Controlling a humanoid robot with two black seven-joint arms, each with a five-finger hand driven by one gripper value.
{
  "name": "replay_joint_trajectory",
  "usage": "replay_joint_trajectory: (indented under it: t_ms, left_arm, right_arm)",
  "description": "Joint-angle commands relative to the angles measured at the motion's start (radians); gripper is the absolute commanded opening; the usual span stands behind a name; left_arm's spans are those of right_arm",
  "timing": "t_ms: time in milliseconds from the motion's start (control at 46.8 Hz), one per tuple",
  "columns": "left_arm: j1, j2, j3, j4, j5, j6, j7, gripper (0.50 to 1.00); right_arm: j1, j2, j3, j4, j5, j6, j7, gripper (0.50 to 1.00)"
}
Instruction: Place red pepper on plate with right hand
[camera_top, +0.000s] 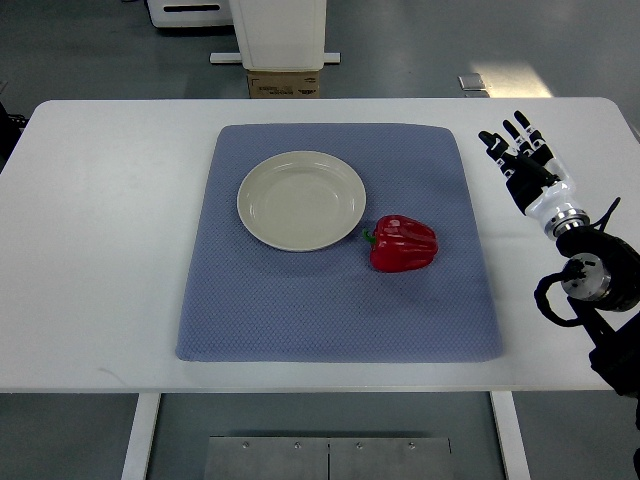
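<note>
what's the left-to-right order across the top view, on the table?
plate → red pepper → right robot hand, open, holding nothing, over the bare table right of the blue mat.

Red pepper (404, 243): glossy, lobed, lying on its side with green stem toward the plate, just beside the rim at its lower right, not on it. Plate (301, 199): round, cream-white, shallow, upright, empty, upper middle of the scene
</note>
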Motion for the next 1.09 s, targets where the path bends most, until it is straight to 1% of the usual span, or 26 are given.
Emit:
replay_joint_trajectory:
  t_ms: [0, 1070]
  left_arm:
    - [-0.001, 0.000, 0.000, 0.000, 0.000, 0.000, 0.000, 1.000]
    - [0.010, 0.000, 0.000, 0.000, 0.002, 0.000, 0.000, 1.000]
  right_arm:
    - [0.002, 0.000, -0.001, 0.001, 0.000, 0.000, 0.000, 1.000]
    - [0.008, 0.002, -0.005, 0.001, 0.000, 0.000, -0.002, 1.000]
